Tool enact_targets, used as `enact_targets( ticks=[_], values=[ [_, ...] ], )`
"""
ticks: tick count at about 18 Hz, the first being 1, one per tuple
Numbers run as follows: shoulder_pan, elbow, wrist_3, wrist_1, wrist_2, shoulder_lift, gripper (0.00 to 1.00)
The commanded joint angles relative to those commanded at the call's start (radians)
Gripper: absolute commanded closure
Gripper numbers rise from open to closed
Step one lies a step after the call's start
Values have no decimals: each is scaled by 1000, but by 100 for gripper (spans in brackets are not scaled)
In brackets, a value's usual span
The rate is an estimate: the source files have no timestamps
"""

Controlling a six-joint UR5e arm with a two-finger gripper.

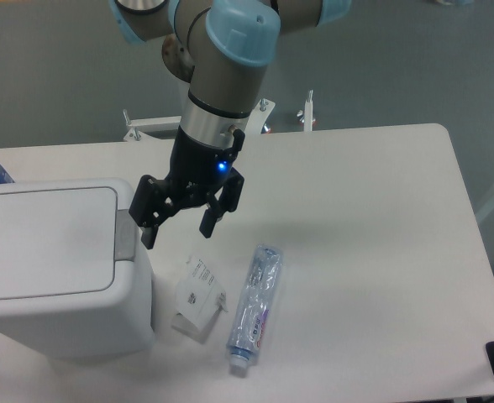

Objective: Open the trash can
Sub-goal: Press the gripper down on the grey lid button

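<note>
Trouble from here would most likely come from aim: the grey push-button tab (125,234) is a narrow strip on the edge of the lid, and a pincer arriving a little off could press the flat rectangular lid (41,243) or slide down the rounded corner, leaving the bin shut. A spread finger could also snag the edge of the lid if the descent is crooked.

Working left to right: the large boxy white plastic trash can (62,319) sits to the left of the black two-finger pincer (178,228) and lower, its lid closed. The tab lies just beside the pincer's left fingertip; I cannot tell whether they touch. The pincer hangs with its fingers spread and nothing between them. Below it, on the white table (381,252), lies a small white paper packet (198,294), and below and to its right a clear plastic bottle (255,306) on its side, both apart from the fingers.
</note>
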Motion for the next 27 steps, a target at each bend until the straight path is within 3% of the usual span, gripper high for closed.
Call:
enact_targets(
  ticks=[27],
  values=[
    [-28, -17, 2, 8, 2, -2, 0]
  ],
)
